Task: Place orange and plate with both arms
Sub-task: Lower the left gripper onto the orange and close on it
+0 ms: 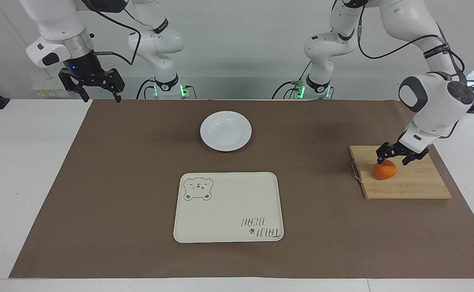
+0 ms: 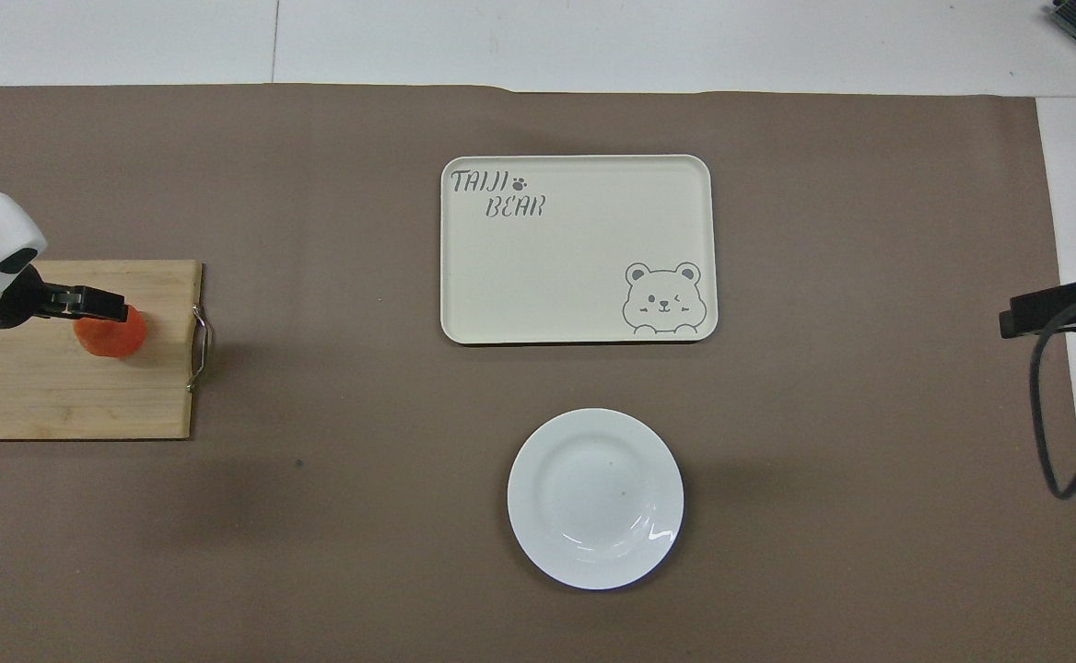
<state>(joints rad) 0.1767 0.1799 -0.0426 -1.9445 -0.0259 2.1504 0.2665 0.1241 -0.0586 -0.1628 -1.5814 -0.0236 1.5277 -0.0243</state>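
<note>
Your left gripper [image 1: 397,157] hangs just above the orange [image 1: 384,170], fingers spread wider than the fruit and holding nothing, one tip to each side of its top. The orange sits on the wooden cutting board [image 1: 415,184] at the left arm's end of the bench, well apart from the white plate [image 1: 225,130], which lies nearer to the robots than the bear-print tray [image 1: 228,207]. Expect the orange to be light, round and slightly yielding, and likely to roll if nudged off-centre, so close across its widest part with modest force. The plate looks stiff, glossy, slippery and breakable; its raised rim is the only place to pinch. Your right gripper [image 1: 92,84] waits raised over the bench's right-arm end, fingers open and empty.
</note>
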